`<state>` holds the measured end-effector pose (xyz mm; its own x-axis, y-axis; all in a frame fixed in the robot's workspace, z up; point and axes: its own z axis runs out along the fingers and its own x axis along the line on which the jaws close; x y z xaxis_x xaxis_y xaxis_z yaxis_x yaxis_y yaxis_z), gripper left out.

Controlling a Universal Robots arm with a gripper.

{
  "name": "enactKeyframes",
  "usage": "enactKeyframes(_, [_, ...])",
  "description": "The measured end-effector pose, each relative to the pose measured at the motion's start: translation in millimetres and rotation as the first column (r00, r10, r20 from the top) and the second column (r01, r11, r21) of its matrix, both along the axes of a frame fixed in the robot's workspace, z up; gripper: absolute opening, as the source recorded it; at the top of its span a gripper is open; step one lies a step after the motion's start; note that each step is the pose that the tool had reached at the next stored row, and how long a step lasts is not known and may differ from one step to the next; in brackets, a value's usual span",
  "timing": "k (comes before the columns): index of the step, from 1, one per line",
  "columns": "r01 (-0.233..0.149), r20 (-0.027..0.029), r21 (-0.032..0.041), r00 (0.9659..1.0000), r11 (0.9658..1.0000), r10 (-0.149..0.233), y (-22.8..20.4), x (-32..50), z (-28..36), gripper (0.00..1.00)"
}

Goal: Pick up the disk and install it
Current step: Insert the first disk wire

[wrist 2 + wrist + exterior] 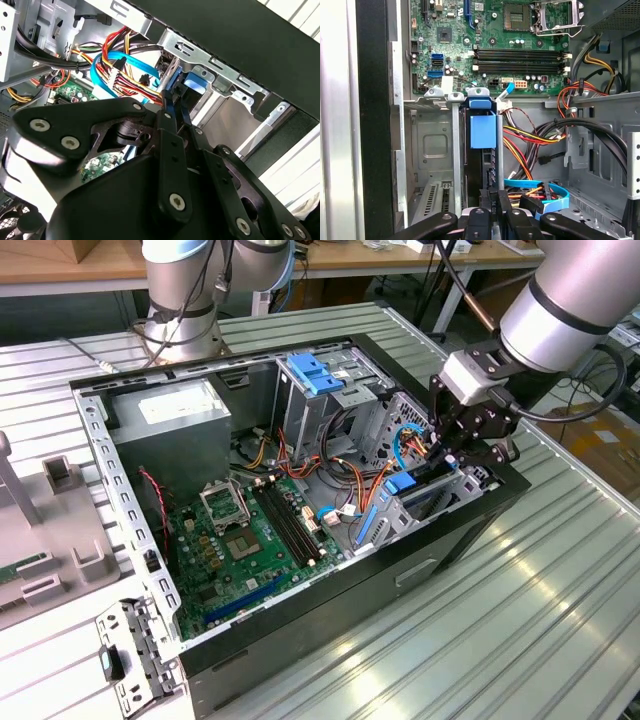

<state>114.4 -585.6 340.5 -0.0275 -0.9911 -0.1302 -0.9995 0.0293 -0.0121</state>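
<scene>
At the exterior view's left, on the ribbed metal table [560,620], sit a grey plastic fixture [50,530] and a loose perforated metal bracket [130,660]. Next comes the open computer case [300,640], lying on its side, with the grey power-supply box [170,430] at its far left corner and the green motherboard [245,545] below it. Near the middle a light-blue latch piece [315,372] tops the metal drive cage [345,405], and a tangle of red, yellow and orange cables [355,475] runs beside it. Toward the right, the disk [425,495] stands on edge in the drive bay at the case's front wall, its blue carrier rail [482,127] seated between the grey bay walls. The gripper [455,445] reaches down over it, its black fingers [492,200] closed on the disk's upper edge, as both wrist views show [167,107].
</scene>
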Motion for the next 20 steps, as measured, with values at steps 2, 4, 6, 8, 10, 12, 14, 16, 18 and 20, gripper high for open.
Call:
enactKeyframes(2, [0.000, 0.0000, 0.0001, 1.0000, 1.0000, 0.000, 0.0, 0.0, -0.1, 0.18])
enactKeyframes(4, [0.000, 0.0000, 0.0002, 1.0000, 1.0000, 0.000, 0.0, 0.0, -0.2, 0.20])
enactKeyframes(6, [0.000, 0.0000, 0.0002, 1.0000, 1.0000, 0.000, 0.0, 0.0, -0.2, 0.26])
enactKeyframes(8, [0.000, 0.0000, 0.0001, 1.0000, 1.0000, 0.000, 0.0, 0.0, -0.2, 0.26])
enactKeyframes(10, [0.000, 0.0000, 0.0002, 1.0000, 1.0000, 0.000, 0.0, 0.0, 3.1, 0.26])
enactKeyframes(12, [0.000, 0.0000, 0.0002, 1.0000, 1.0000, 0.000, 0.0, 0.0, 8.9, 0.26])
enactKeyframes(14, [0.000, 0.0000, 0.0002, 1.0000, 1.0000, 0.000, 0.0, 0.0, 12.3, 0.26])
enactKeyframes(16, [0.000, 0.0000, 0.0017, 1.0000, 1.0000, 0.000, 0.1, 0.0, 12.1, 0.26])
enactKeyframes(18, [0.000, 0.0000, 0.0075, 1.0000, 1.0000, 0.000, 0.4, 0.0, 12.3, 0.24])
enactKeyframes(20, [0.000, -0.0005, 0.0179, 1.0000, 0.9998, 0.000, 0.6, 0.0, 11.6, 0.11])
